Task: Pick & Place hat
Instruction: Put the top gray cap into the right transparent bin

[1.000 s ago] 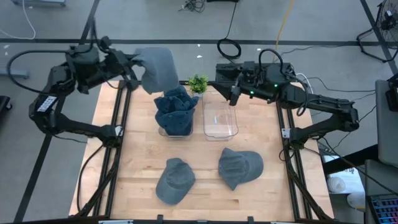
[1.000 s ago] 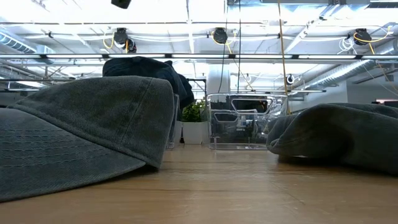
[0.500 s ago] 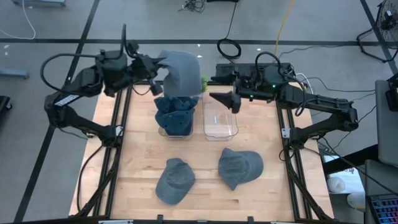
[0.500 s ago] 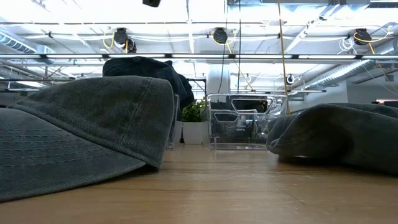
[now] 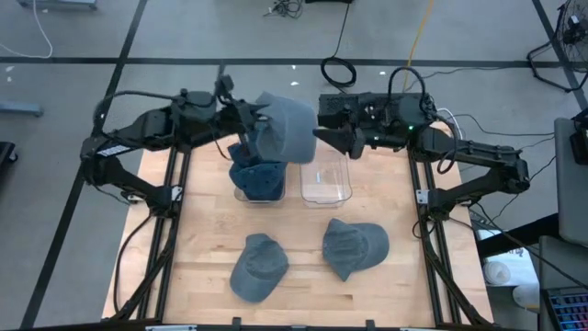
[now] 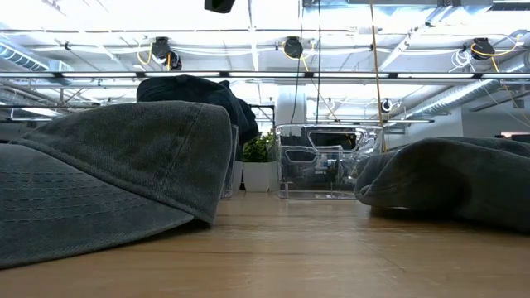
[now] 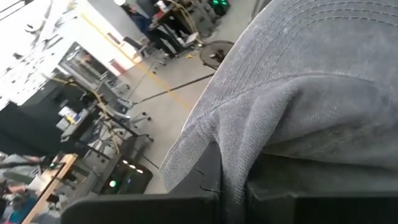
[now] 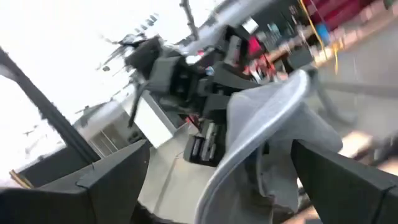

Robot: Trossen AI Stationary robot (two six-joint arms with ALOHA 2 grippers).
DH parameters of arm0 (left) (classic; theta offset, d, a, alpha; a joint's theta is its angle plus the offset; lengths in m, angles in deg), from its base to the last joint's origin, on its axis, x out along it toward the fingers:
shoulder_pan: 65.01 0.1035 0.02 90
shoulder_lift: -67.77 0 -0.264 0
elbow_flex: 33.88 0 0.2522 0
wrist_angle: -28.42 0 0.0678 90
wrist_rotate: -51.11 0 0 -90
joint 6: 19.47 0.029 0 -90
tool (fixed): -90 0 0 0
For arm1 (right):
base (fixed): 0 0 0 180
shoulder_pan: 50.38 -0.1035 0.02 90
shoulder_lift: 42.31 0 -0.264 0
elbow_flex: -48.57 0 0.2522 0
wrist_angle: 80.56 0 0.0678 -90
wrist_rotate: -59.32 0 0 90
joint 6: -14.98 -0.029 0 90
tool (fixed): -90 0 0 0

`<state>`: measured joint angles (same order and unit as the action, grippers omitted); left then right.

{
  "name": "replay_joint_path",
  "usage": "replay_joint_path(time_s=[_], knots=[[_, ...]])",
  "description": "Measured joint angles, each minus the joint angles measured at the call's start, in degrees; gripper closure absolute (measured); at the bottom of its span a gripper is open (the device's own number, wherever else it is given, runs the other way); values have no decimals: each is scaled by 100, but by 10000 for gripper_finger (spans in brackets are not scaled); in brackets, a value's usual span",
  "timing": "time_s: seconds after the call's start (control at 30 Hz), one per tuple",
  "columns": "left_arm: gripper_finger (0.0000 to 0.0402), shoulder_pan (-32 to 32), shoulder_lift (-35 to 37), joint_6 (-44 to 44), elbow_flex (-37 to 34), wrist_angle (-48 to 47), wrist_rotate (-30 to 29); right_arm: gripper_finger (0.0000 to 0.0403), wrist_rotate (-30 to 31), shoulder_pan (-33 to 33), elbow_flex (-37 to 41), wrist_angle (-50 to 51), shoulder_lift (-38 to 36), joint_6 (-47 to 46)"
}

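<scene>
My left gripper point(image 5: 254, 125) is shut on a grey hat point(image 5: 287, 129), which hangs high over the far part of the table, above the two bins. In the left wrist view the hat point(image 7: 298, 93) fills the right part of the picture. My right gripper point(image 5: 323, 137) is open and points at the hat from the right. In the right wrist view its fingers stand on either side of the hat's edge point(image 8: 261, 143); whether they touch it I cannot tell. Two more grey hats point(image 5: 259, 267) point(image 5: 356, 248) lie on the tabletop near the front. My left gripper pinches a bunched fold of the hat's cloth point(image 7: 239, 177) between its two fingers, at the hat's left side. The fingers come nearly level from the table's left. The hat is lifted clear of the table and bins, with its brim spreading out beyond the fingers.
A clear bin point(image 5: 260, 179) filled with dark blue hats stands below the held hat. Beside it on the right is a clear bin point(image 5: 326, 182) with nothing in it. Black frame rails point(image 5: 175, 211) point(image 5: 432, 248) run along both table sides.
My left gripper has carried the hat toward the table's right, from beyond the far edge to above the bins, close to my right gripper. My right gripper has stayed in place, open, and has rolled about its own axis.
</scene>
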<state>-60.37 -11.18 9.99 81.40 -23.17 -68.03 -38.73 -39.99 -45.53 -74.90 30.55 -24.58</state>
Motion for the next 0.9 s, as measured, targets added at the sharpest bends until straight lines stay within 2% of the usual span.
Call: replay_joint_path(time_s=[0.2,0.47,0.6,0.9], knots=[[396,-278,-149,-69,-5,-244,11,23,38,0,-1,562,2,-1490],[396,-566,-266,-109,-1,-288,18,29,-120,-7,0,1087,4,-1809],[396,-678,-388,-148,-5,-289,60,60,-121,-75,-2,1102,4,-1796],[396,-689,-464,-219,-5,-313,11,163,-123,-72,0,1179,4,-1806]])
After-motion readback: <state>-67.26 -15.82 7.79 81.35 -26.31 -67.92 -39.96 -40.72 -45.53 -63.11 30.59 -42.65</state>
